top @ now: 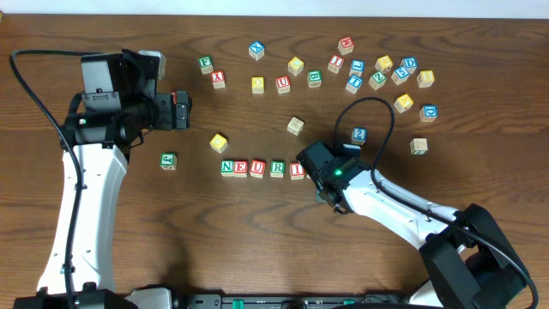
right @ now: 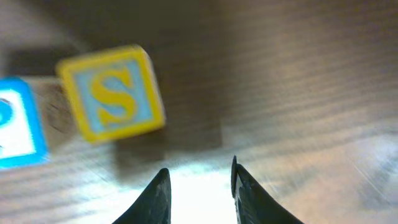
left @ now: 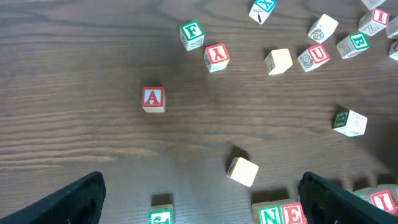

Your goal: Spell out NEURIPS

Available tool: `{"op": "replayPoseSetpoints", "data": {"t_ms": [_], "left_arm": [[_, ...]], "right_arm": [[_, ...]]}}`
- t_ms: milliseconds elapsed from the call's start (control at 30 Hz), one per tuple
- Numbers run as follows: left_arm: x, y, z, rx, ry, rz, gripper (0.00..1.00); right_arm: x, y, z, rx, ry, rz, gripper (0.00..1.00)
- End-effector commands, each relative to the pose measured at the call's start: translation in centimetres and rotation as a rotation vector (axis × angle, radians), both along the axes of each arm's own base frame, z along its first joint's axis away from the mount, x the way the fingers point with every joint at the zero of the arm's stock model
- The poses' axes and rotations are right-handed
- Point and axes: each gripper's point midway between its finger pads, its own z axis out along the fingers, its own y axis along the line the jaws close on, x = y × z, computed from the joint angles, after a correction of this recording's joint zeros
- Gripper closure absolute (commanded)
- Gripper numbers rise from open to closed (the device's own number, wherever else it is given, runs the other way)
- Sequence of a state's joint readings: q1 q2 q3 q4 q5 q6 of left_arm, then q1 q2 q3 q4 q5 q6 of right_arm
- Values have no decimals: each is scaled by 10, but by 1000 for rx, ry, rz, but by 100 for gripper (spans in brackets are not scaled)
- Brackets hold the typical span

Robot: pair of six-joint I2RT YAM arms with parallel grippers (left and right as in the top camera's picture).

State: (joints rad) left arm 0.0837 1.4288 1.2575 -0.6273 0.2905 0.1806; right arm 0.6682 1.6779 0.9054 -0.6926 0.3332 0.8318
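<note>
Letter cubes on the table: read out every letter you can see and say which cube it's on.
"NEURI": row of five cubes, overhead.
"S": yellow-edged cube, right wrist view.
"A": lone red-edged cube.
"F": green-edged cube.
"U": red-lettered cube.
Blue-edged cube: cut off, unreadable.
Other scattered cubes: "Y" and "I" on red-edged ones, "B" on a green-edged one; many others too small or tilted to read.

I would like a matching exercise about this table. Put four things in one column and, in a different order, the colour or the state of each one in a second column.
Column 1
1. S cube
2. A cube
3. N cube
4. left gripper

Column 2
a. green frame
b. wide open, holding nothing
c. yellow frame
d. red frame

Right pairs: 1-c, 2-d, 3-a, 4-b.
</note>
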Motion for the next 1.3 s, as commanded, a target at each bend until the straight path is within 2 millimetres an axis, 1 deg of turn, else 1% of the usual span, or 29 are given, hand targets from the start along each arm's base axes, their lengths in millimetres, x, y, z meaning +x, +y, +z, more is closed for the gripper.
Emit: {"op": "replayPoseSetpoints", "data": {"t_ms": [0, 200, 400, 567, 633, 733, 933, 1000, 1267], "left_arm": [[3, -1, 11, -8, -26, -4, 2], [3, -1, 11, -8, -26, -4, 2], [3, -1, 11, -8, -26, -4, 2], [3, -1, 11, -8, -26, -4, 2], [3, -1, 11, -8, -26, -4, 2], [3, -1, 11, -8, -26, -4, 2], [3, -1, 11, -8, -26, -4, 2], [3, -1, 11, -8, -26, -4, 2], [3, -1, 11, -8, -26, -4, 2]], "right_arm": [[-1, -9, -1, -31, -4, -36, 73], [2, -15, 1, -59, -23, -41, 72], [6, -29, 4, -104, -41, -77, 71], [14, -40, 7, -126, -71, -113, 71], [18, -42, 7, -115, -84, -128, 71], [27, -40, 8, -100, -108, -115, 72], [49, -22, 12, -36, -181, -55, 72], [52, -19, 12, -20, -190, -54, 72], [50, -17, 11, -9, -180, -52, 72]]}}
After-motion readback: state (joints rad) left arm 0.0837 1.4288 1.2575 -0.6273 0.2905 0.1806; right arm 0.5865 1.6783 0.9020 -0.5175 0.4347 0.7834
